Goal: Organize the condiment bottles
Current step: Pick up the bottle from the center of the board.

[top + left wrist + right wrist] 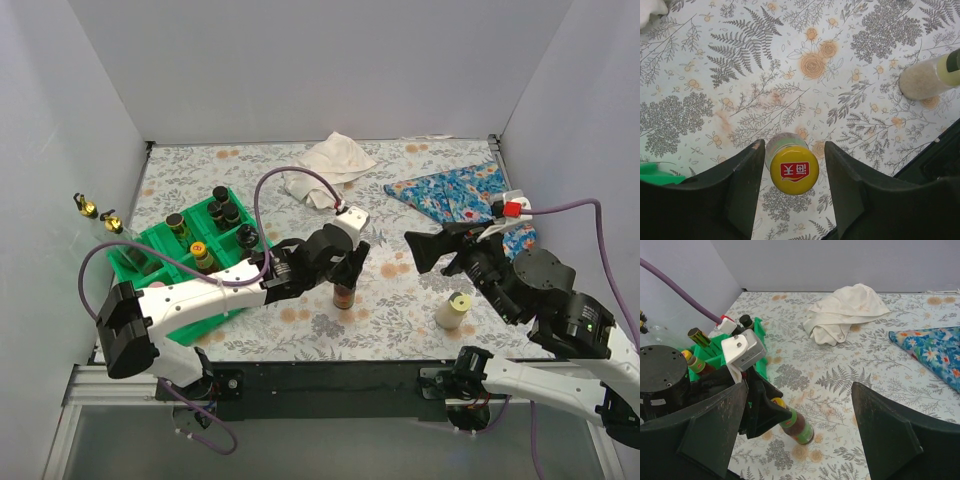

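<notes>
Now the left gripper (793, 146) straddles the yellow-capped sauce bottle (795, 172), which stands upright near the middle of the floral tablecloth (865, 75). Its fingers do not pinch it yet. To the right, the right gripper (422, 250) hangs spread wide and empty. Other bottles (203, 255) stand in the green tray (155, 248) at the left.

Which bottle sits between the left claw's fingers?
The yellow-capped dark glass bottle standing mid-table, straddled by the left claw; the cream bottle stands alone further right.
</notes>
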`<state>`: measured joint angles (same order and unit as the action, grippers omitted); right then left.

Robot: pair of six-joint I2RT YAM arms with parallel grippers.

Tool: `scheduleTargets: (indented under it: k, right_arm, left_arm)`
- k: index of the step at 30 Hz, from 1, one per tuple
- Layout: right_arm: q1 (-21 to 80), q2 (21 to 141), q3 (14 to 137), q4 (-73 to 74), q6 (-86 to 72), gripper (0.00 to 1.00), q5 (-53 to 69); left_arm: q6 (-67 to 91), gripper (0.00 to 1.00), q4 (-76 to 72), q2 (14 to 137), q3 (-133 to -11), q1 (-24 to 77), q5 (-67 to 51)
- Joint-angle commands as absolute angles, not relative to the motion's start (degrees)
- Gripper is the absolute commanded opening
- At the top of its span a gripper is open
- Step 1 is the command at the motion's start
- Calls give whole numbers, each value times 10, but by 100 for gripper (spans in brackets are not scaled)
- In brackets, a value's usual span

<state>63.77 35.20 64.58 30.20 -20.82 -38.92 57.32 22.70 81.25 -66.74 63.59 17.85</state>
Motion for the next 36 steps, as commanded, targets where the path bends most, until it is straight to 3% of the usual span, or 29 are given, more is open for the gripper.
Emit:
scheduleTargets:
  k: [1, 3, 4, 7, 8, 10, 28, 36]
  right_arm:
    - [639, 336, 641, 289, -210, 94, -407]
    - [639, 331, 641, 288, -209, 94, -413]
    - [639, 328, 641, 289, -209, 94, -415]
    - [639, 322, 637, 289, -209, 93, -423]
    - [639, 321, 636, 288, -209, 93, -424]
    - [639, 318, 634, 294, -211, 93, -421]
    - [639, 333, 633, 303, -221, 93, -410]
    - [639, 324, 632, 303, -222, 93, -410]
  left_arm:
    - [588, 50, 234, 806, -657, 647, 185]
    - [595, 50, 243, 800, -654, 651, 188]
    - [598, 45, 246, 797, -652, 652, 192]
    - [599, 20, 253, 786, -647, 655, 206]
    - [606, 7, 259, 781, -653, 655, 210]
    - [626, 0, 293, 766, -664, 655, 218]
    - [1066, 0, 794, 567, -705, 656, 476]
    - [1022, 0, 797, 533, -715, 645, 549]
